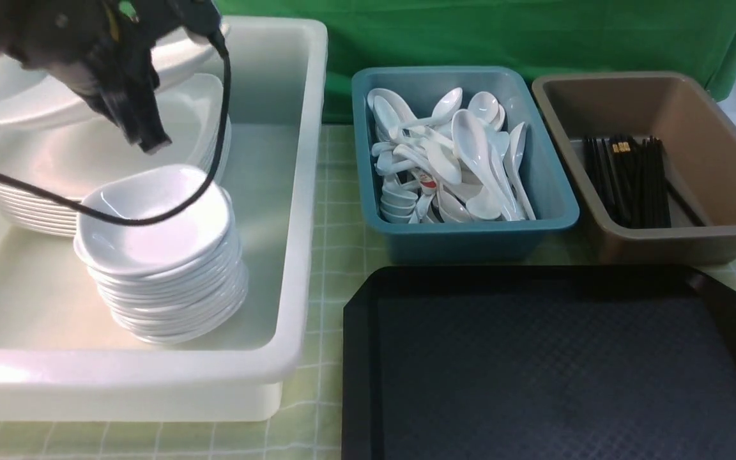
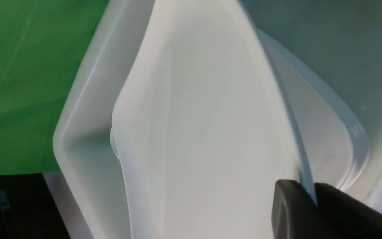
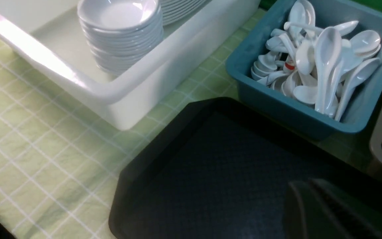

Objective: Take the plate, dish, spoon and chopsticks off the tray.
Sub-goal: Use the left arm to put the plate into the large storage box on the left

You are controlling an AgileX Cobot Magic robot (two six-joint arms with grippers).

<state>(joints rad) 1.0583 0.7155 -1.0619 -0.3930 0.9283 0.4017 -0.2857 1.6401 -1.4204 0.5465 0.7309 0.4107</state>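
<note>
While my left jaws clamp the plate (image 1: 16, 96) by its rim, I hold it above the stack of plates (image 1: 42, 204) in the white tub (image 1: 307, 191), so it can nest there. My right jaws hang closed over the bare tray (image 1: 534, 370), out of the way.

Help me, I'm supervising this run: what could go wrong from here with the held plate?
1. The left gripper pinches the plate only by its rim; it could slip and crash onto the plate stack below.
2. In the front view the arm's cable hangs across the dish stack and might snag the top dish when the arm moves.
</note>
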